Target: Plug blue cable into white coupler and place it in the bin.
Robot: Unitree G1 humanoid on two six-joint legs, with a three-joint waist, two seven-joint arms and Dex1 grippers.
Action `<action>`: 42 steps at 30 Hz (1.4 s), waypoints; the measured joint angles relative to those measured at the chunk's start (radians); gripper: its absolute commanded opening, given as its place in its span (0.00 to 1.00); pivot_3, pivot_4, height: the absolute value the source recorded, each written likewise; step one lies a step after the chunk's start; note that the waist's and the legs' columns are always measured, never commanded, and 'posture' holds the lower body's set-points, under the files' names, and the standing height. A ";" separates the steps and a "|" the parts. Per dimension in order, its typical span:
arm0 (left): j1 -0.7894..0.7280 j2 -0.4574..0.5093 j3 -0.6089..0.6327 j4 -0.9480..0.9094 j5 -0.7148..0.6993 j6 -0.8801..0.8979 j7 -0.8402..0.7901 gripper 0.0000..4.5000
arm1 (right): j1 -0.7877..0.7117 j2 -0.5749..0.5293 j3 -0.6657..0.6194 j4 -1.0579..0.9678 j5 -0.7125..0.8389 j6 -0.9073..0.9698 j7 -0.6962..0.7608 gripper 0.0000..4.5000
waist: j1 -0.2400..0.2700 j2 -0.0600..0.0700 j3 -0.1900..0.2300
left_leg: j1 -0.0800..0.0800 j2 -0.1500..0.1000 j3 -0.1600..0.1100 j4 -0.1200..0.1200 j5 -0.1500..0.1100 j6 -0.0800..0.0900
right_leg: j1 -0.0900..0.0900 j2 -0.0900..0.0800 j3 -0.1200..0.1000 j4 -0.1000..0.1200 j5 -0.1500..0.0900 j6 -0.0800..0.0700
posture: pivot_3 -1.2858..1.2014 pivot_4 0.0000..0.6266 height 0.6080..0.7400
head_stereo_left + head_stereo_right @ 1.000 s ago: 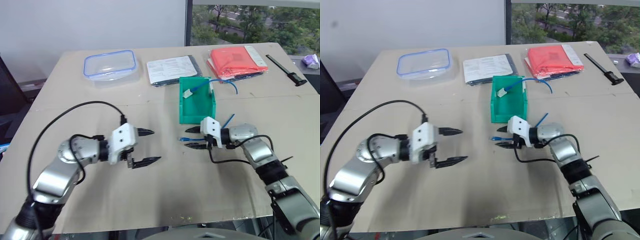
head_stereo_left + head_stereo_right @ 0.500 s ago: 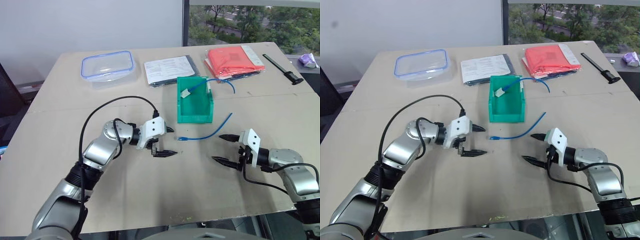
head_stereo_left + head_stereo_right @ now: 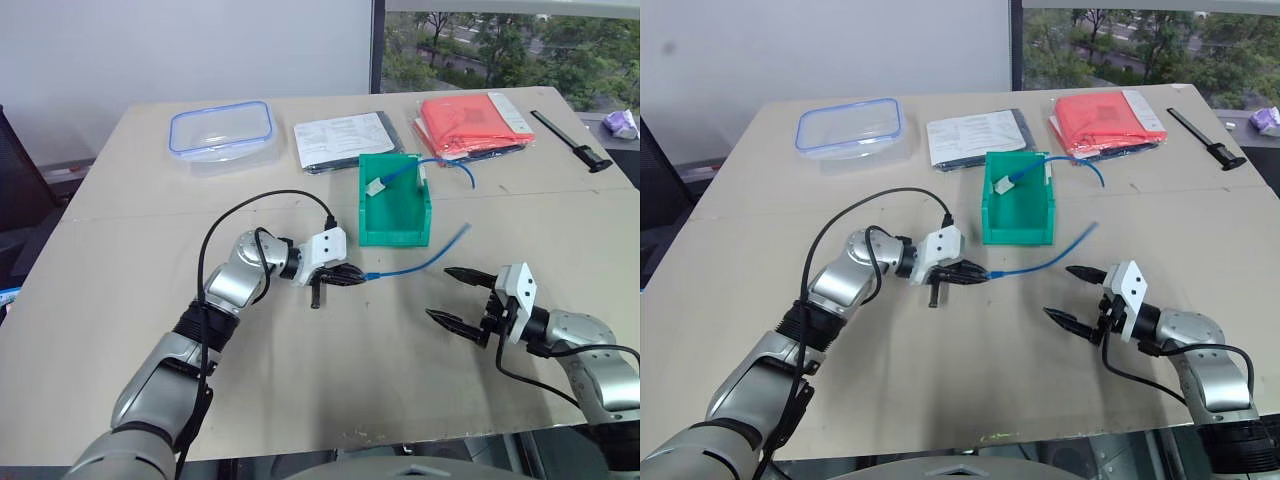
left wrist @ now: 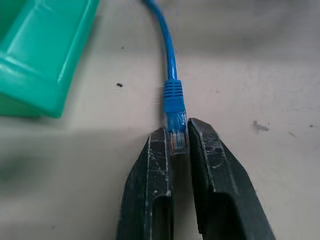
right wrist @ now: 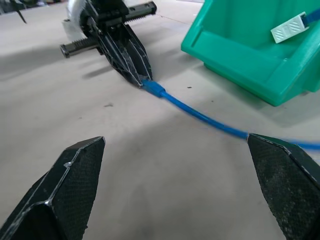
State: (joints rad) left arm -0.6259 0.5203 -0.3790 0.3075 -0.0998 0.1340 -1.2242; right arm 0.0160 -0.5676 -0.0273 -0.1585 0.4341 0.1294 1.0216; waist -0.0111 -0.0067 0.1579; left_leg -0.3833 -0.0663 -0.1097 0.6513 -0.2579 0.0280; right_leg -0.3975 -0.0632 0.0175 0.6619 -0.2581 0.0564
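Left gripper [image 4: 178, 142] reached forward, jaws now pinching blue cable [image 3: 415, 267] plug

left gripper [image 4: 178, 135] pinched on blue cable [image 4: 173, 102] plug | right gripper [image 3: 461, 297] spread wide, holding nothing

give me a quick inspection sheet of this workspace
surface: beige table, bare in front.
job's things: blue cable lies on the table before the green bin; a white coupler with a second blue cable plugged in sits in the bin.
clutter: clear container, papers, red folder, black tool along the far edge.
grippers: left gripper shut on the blue cable's plug; right gripper open, holding nothing.
cables: black wire loops over the left arm.
surroundings: white wall, window with trees.
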 measured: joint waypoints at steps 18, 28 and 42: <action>0.067 -0.138 0.196 -0.284 -0.443 0.630 0.048 0.00 | 0.006 0.084 -0.040 -0.178 0.457 0.505 -0.170 1.00 | -0.003 -0.001 0.000 | -0.002 0.001 -0.005 0.001 0.000 0.000 | 0.000 -0.004 0.000 0.000 0.000 0.000 | 0.52 0.24 1.00; 0.056 -0.154 0.256 -0.305 -0.598 0.835 0.103 0.00 | -0.076 0.185 -0.096 -0.222 0.691 0.608 -0.298 0.82 | -0.001 -0.001 0.000 | -0.001 0.000 -0.005 0.001 0.000 0.000 | 0.001 -0.003 0.000 0.000 0.000 0.000 | 0.52 0.24 1.00; 0.037 -0.160 0.257 -0.300 -0.651 0.866 0.118 0.00 | -0.100 0.172 -0.101 -0.193 0.672 0.608 -0.306 0.01 | -0.001 -0.001 0.000 | -0.001 0.000 -0.005 0.001 0.000 0.000 | 0.001 -0.003 0.000 0.000 0.000 0.000 | 0.52 0.24 1.00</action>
State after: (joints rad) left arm -0.5892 0.3603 -0.1224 0.0079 -0.7505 1.0001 -1.1061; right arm -0.0839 -0.3961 -0.1285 -0.3520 1.1059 0.7376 0.7160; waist -0.0125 -0.0073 0.1583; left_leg -0.3846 -0.0665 -0.1143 0.6528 -0.2578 0.0278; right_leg -0.3970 -0.0663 0.0178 0.6620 -0.2580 0.0563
